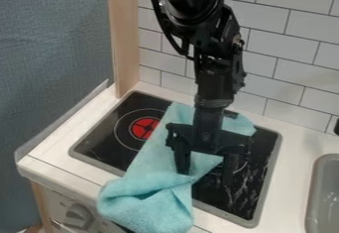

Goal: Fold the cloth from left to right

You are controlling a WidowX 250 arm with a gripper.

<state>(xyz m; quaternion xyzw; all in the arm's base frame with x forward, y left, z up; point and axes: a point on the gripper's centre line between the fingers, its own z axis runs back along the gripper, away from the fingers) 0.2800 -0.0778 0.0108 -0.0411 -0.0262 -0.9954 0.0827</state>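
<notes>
The black gripper (206, 174) hangs over the middle of the stove, its two fingers spread apart. Light blue cloth (147, 177) lies across the black stovetop, from the back down over the front counter edge, where its lower end is bunched. Another part of the cloth shows behind the gripper, at the back right. The left finger is over the cloth and the right one is over the bare cooktop. Part of the cloth is hidden by the gripper, and I cannot tell whether the left fingertip touches it.
A red-centred burner (143, 128) shows left of the cloth. The grey sink (323, 192) sits at the right edge. Behind the counter stands a white tiled wall (291, 53), with a wooden post (124, 38) at the back left. A stove knob (79, 216) is at the front left.
</notes>
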